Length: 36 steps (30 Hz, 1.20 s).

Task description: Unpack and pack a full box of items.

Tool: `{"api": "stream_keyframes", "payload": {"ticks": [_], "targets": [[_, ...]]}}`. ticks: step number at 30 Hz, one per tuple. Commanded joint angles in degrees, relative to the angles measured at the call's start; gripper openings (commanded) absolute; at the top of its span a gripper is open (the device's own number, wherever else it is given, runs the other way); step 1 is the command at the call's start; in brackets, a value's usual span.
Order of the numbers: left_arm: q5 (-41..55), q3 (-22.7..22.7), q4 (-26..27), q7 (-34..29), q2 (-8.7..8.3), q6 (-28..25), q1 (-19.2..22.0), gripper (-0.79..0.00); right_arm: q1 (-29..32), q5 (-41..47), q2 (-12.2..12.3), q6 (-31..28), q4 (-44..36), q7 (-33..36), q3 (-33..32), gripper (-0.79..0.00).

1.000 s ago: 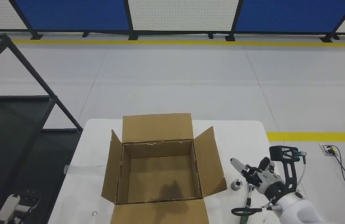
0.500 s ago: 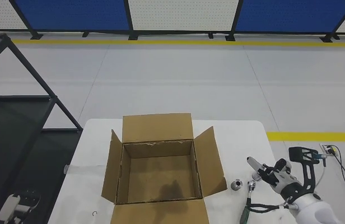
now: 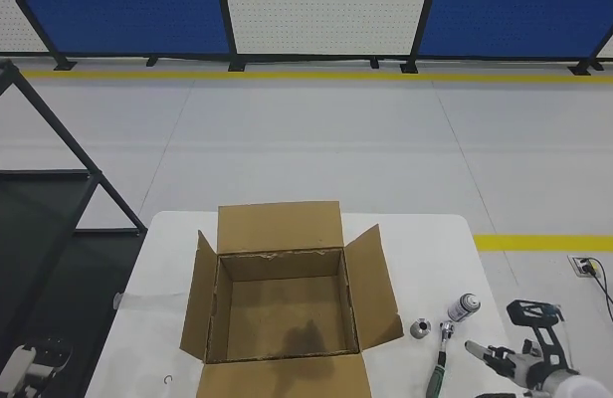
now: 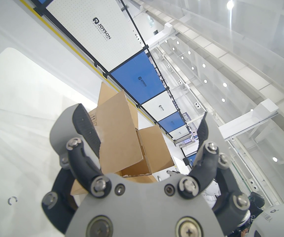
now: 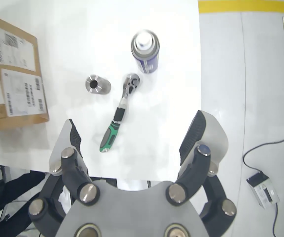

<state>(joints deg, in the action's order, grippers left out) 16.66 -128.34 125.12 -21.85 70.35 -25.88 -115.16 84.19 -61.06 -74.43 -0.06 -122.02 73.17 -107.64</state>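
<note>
An open cardboard box [image 3: 283, 303] stands on the white table [image 3: 426, 244] with its flaps spread and nothing visible inside. Right of it lie a small metal cylinder [image 3: 419, 327] [image 5: 97, 84], a green-handled ratchet wrench [image 3: 439, 363] [image 5: 120, 108] and an upright spray can [image 3: 463, 307] [image 5: 145, 51]. My right gripper [image 5: 135, 127] [image 3: 486, 354] is open and empty, off the table's near right corner, to the right of the wrench. My left gripper [image 4: 142, 122] is open and empty, low beside the table's left side, with the box [image 4: 122, 134] beyond it.
A black metal rack [image 3: 38, 199] stands left of the table. A floor socket with cables [image 3: 585, 267] lies to the right. Blue and white partition panels [image 3: 316, 25] close off the far side.
My right gripper has pulled back from the table towards the near right corner, leaving the spray can standing upright next to the wrench. The left arm has not moved.
</note>
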Motion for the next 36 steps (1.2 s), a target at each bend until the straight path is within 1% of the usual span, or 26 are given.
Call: {"api": "stream_keyframes", "payload": {"ticks": [1,12,13,14,17,21,23,28,29,30,34,36], "targets": [[0.0,0.0,0.0,0.0,0.0,0.0,0.0,0.0,-1.1,-2.2,0.2,0.4,1.9,2.5,2.0,0.0],[0.0,0.0,0.0,0.1,0.0,0.1,0.1,0.0,-1.1,-2.2,0.2,0.4,1.9,2.5,2.0,0.0],[0.0,-0.1,-0.3,0.3,0.0,0.3,0.6,0.0,-0.8,-1.8,0.2,-0.2,2.1,1.4,2.5,0.0],[0.3,-0.4,-0.8,0.5,0.01,0.3,1.0,0.0,-0.7,-2.7,0.3,-0.8,2.4,0.9,3.5,0.0],[2.1,-1.8,-2.6,2.2,0.13,1.1,1.9,0.0,-1.8,-7.5,0.4,0.2,3.3,1.6,7.5,0.0],[2.9,-3.0,-4.2,2.9,0.19,1.9,3.0,0.0,-4.2,-15.1,0.3,4.0,5.6,2.6,13.3,0.0],[2.7,-3.1,-4.6,3.1,0.22,2.6,3.5,0.0,-5.4,-16.9,0.3,5.2,7.1,3.3,15.1,0.0],[2.6,-3.1,-4.6,3.1,0.22,2.8,3.7,0.0,-7.6,-18.0,0.1,7.1,10.2,4.5,17.8,0.0],[2.6,-3.1,-4.6,3.1,0.22,2.8,3.7,0.0,-7.9,-18.1,0.1,7.4,10.6,4.7,18.0,-0.034],[2.6,-3.1,-4.6,3.1,0.22,2.8,3.7,0.0,-8.1,-18.2,0.1,7.6,10.9,4.7,18.2,-0.046],[2.6,-3.1,-4.6,3.1,0.22,2.8,3.7,0.0,-8.9,-18.7,0.0,8.8,12.5,4.9,19.0,-0.142],[2.6,-3.1,-4.6,3.1,0.22,2.8,3.7,0.0,-9.5,-19.0,0.0,9.6,13.7,4.9,19.1,-0.249]]}}
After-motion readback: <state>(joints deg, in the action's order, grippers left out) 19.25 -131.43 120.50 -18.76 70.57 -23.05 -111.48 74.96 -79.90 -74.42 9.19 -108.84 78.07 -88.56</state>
